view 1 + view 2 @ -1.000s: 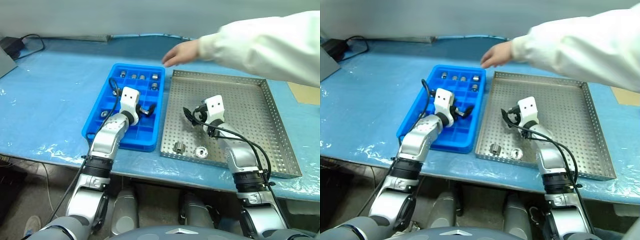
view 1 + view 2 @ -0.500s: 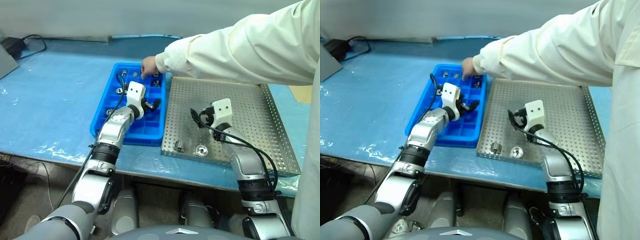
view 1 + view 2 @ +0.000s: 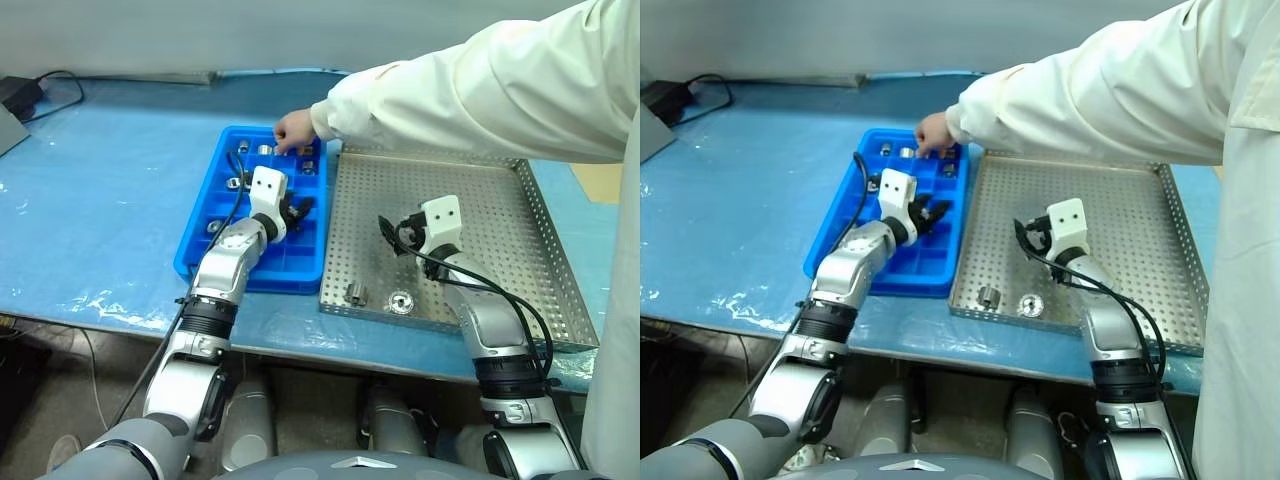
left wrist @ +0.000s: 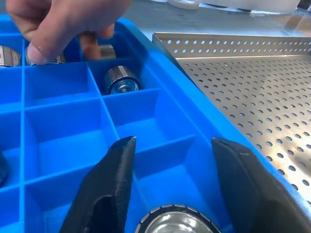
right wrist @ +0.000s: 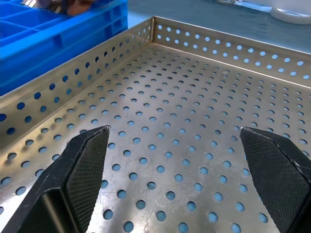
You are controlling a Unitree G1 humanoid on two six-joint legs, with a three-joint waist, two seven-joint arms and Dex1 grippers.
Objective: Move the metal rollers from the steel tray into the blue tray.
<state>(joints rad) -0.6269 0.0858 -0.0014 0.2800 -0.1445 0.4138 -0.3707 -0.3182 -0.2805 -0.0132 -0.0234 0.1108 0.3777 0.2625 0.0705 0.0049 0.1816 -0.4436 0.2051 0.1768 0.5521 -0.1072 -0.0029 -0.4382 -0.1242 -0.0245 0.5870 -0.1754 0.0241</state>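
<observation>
Two short shiny silver metal rollers, one (image 3: 358, 293) beside the other (image 3: 402, 301), are left in the big grey steel tray with holes in its floor (image 3: 480, 190). They lie by its near rim, low in the middle of the head view, so the job is not yet done.

Several more rollers sit in the little square boxes of the bright blue plastic tray (image 3: 250, 283), left of the steel one. Most are at its far end, like this one (image 4: 120, 80). A person's hand (image 3: 293, 128) in a white sleeve reaches in there from the upper right and touches those far boxes.

Over the blue tray's right side is the left gripper (image 3: 297, 210). Its black fingers are half open and closing with nothing between the tips. A roller (image 4: 175, 225) lies in the box right under it, so I think that one is about to be gripped.

Above the middle of the steel tray, the right gripper (image 5: 174, 130) has its fingers spread wide and empty. It looks ready to go for the last two.
</observation>
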